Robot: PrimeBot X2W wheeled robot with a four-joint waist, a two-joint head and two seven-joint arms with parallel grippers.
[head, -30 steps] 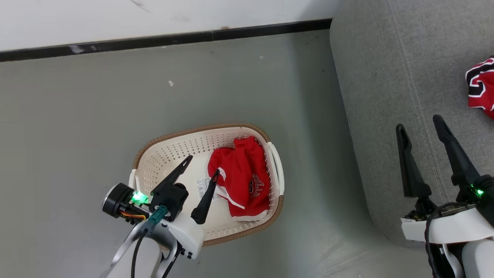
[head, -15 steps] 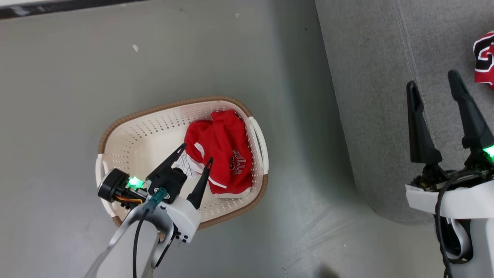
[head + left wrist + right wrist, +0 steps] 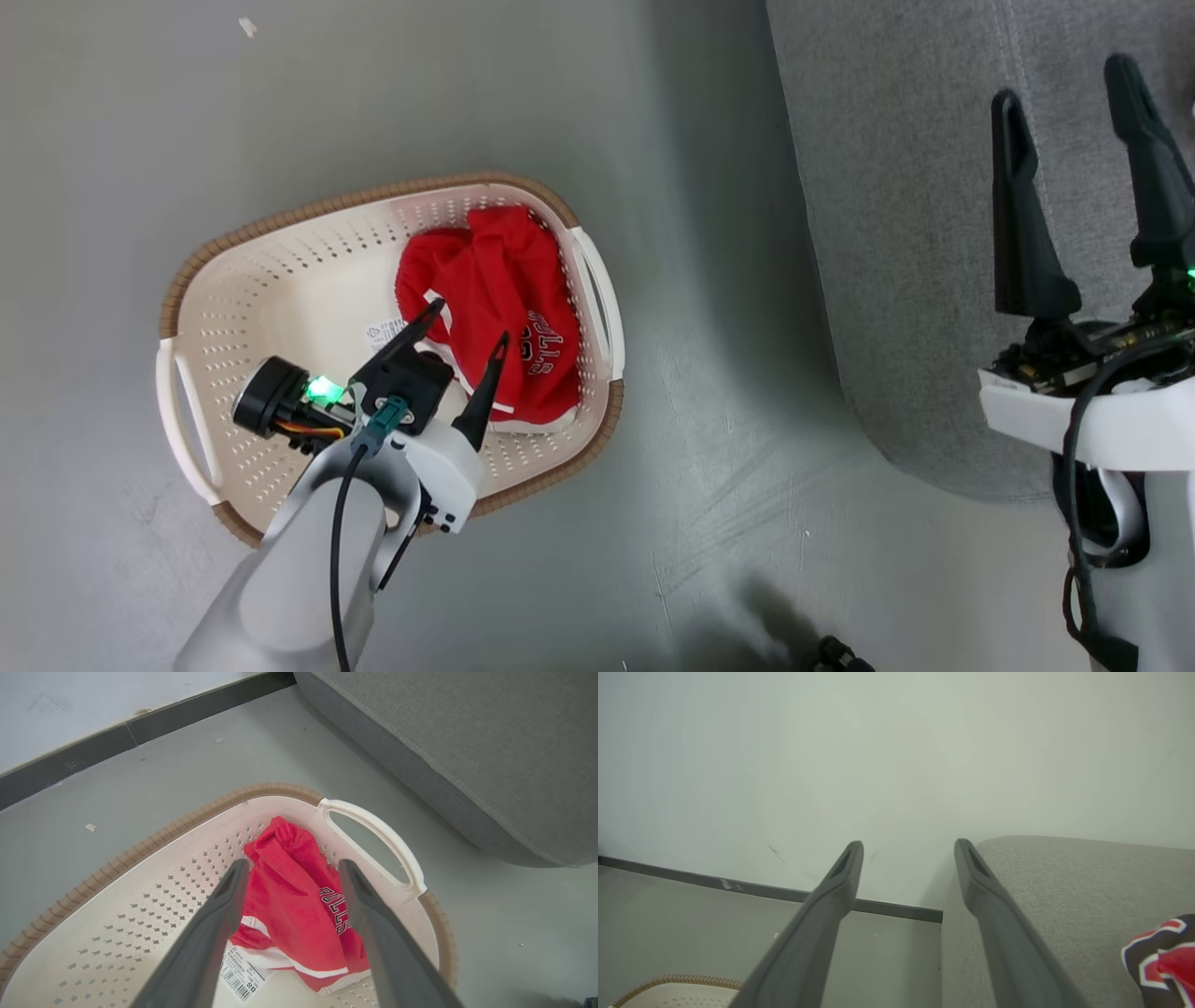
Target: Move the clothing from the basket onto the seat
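— Now, what do you log as changed?

— First, your head camera has tipped down, so the shift of the basket (image 3: 308,207) in frame is no real move. The true change is that your left gripper (image 3: 470,321) has crept from the basket's bare bottom by the paper label (image 3: 243,977) onto the shorts (image 3: 495,280). Its fingers are spread wide, holding nothing, and flank the white-trimmed edge.

— Meaning for the task?

— Judged: you are set to close and lift. The shorts lie bunched at the basket's 3 o'clock side, against the white handle (image 3: 373,833). They are a soft, creased knit and should drape when raised. The jersey (image 3: 1164,956) already rests on the seat (image 3: 896,233), at 4 o'clock in the right wrist view. Your right gripper (image 3: 1062,82) hangs parted and empty above that coarse grey weave. Basket walls: stiff cream plastic, perforated, with a brown woven-look rim.
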